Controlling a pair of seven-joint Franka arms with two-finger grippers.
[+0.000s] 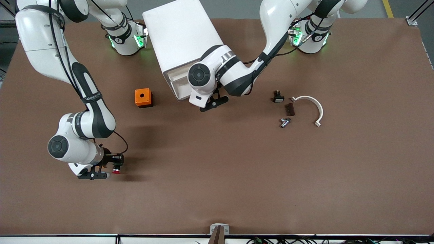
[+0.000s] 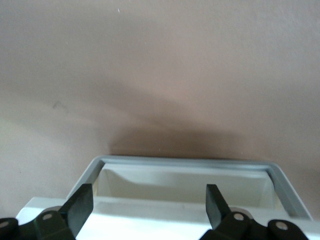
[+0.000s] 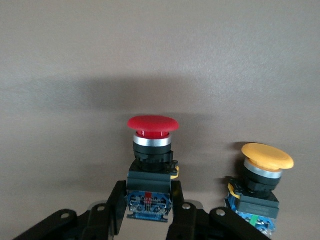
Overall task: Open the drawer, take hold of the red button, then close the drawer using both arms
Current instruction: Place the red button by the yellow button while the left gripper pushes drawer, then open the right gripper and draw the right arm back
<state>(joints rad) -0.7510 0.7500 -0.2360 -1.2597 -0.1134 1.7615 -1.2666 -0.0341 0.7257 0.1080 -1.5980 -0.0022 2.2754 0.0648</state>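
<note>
The right end effector [image 3: 150,210] is clamped on the dark body of the button [image 3: 151,150], red cap pointing away from its fingers, low over the worktop [image 1: 217,176]. A yellow-capped switch [image 3: 260,175] stands just beside it. The left end effector [image 2: 150,210], fingers spread wide and holding nothing, sits at the rim of the drawer [image 2: 185,165].

We see the button [image 3: 152,150] with a red cap, silver collar and black body between the black fingers [image 3: 117,207]. Just beside them stands a yellow-capped switch [image 3: 262,175]. The bench [image 1: 217,176] is brown, the cabinet [image 1: 179,37] white, the box [image 1: 143,97] orange.
</note>
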